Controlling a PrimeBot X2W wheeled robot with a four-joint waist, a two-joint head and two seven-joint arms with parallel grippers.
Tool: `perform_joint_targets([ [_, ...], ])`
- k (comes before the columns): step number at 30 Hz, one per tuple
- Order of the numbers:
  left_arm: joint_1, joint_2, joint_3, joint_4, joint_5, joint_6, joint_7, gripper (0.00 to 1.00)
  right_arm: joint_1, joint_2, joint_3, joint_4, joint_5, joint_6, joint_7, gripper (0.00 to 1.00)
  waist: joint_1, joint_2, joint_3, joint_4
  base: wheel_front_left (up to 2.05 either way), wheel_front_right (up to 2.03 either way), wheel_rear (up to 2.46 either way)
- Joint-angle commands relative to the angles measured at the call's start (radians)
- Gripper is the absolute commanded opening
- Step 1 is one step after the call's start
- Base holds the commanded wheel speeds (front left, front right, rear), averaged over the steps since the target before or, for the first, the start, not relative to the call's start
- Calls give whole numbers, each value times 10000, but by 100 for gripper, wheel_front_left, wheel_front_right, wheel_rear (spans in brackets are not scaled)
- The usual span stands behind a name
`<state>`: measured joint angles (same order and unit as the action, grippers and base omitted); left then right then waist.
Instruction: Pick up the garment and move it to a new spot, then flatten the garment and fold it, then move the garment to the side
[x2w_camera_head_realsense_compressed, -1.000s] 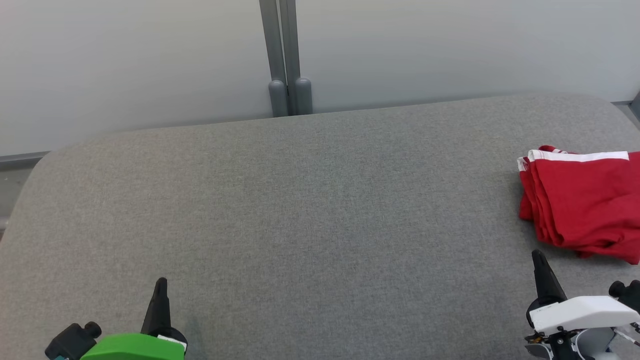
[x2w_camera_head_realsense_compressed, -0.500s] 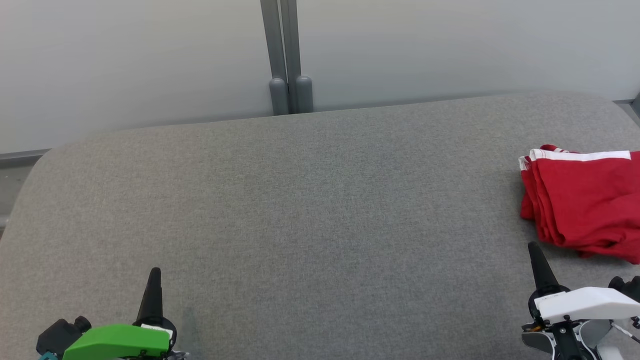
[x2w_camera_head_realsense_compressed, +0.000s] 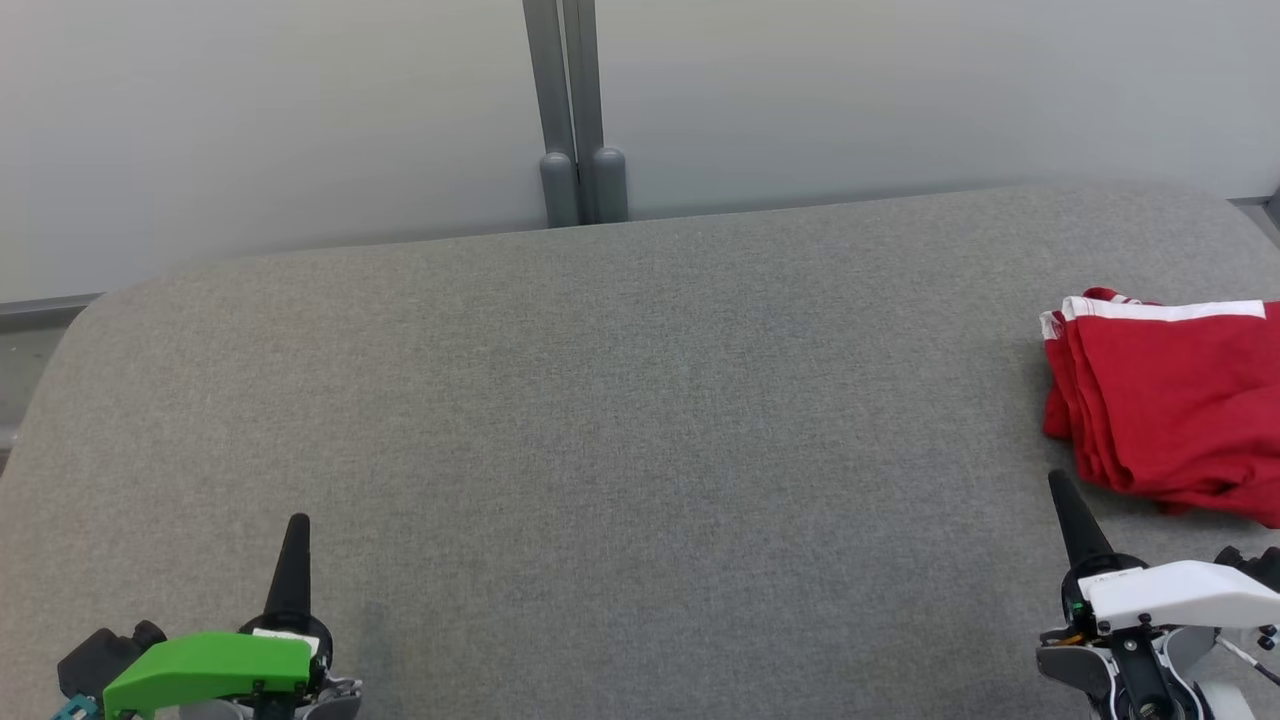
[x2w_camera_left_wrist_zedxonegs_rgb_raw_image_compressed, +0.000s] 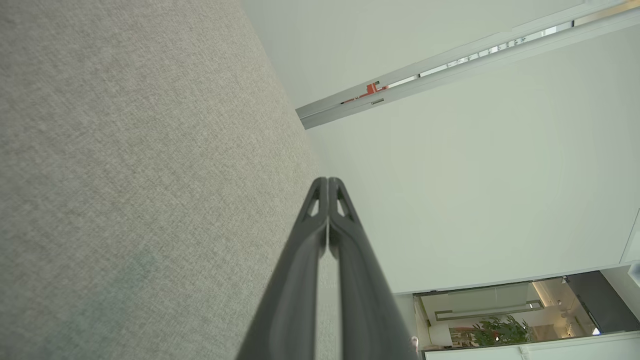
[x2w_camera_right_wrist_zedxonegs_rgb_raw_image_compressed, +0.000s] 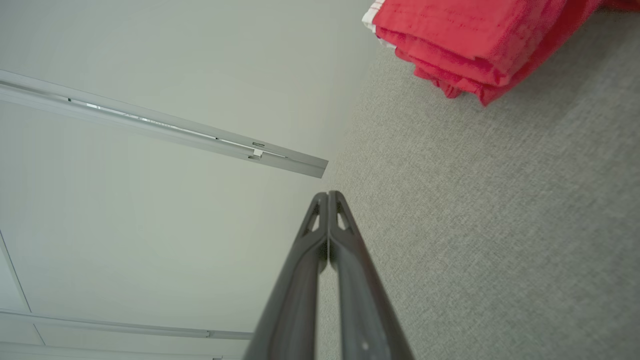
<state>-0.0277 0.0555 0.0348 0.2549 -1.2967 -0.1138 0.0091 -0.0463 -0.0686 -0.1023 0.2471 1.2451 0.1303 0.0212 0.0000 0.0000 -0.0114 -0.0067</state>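
Observation:
The garment (x2w_camera_head_realsense_compressed: 1170, 400) is red with a white band, folded into a flat stack at the right edge of the grey padded surface (x2w_camera_head_realsense_compressed: 620, 420); it also lies at the top of the right wrist view (x2w_camera_right_wrist_zedxonegs_rgb_raw_image_compressed: 475, 45). My right gripper (x2w_camera_head_realsense_compressed: 1058, 485) is shut and holds nothing, just in front of the garment's near left corner, apart from it. In its own view the two fingers (x2w_camera_right_wrist_zedxonegs_rgb_raw_image_compressed: 328, 197) press together. My left gripper (x2w_camera_head_realsense_compressed: 297, 525) is shut and holds nothing at the lower left, far from the garment; its fingers (x2w_camera_left_wrist_zedxonegs_rgb_raw_image_compressed: 328, 184) meet at the tips.
A grey post (x2w_camera_head_realsense_compressed: 572, 110) stands against the pale wall behind the surface's far edge. The surface's rounded left corner (x2w_camera_head_realsense_compressed: 70, 330) and right corner (x2w_camera_head_realsense_compressed: 1230, 205) drop off to the floor.
Both grippers have slid a little forward, up the head view; the left one also drifted left. The garment lies as before.

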Motion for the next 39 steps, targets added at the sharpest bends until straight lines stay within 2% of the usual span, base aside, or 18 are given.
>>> perform_joint_targets([
  [1,-257,83,91,-94,-217,-45,72,0,-192,1,-36,-85,283,6,65,0,0,0,4,2,0,0,0],
  [39,-822,65,623,-115,-2881,-187,852,0,-623,160,-120,-44,3253,7,845,0,0,0,121,56,0,0,0],
])
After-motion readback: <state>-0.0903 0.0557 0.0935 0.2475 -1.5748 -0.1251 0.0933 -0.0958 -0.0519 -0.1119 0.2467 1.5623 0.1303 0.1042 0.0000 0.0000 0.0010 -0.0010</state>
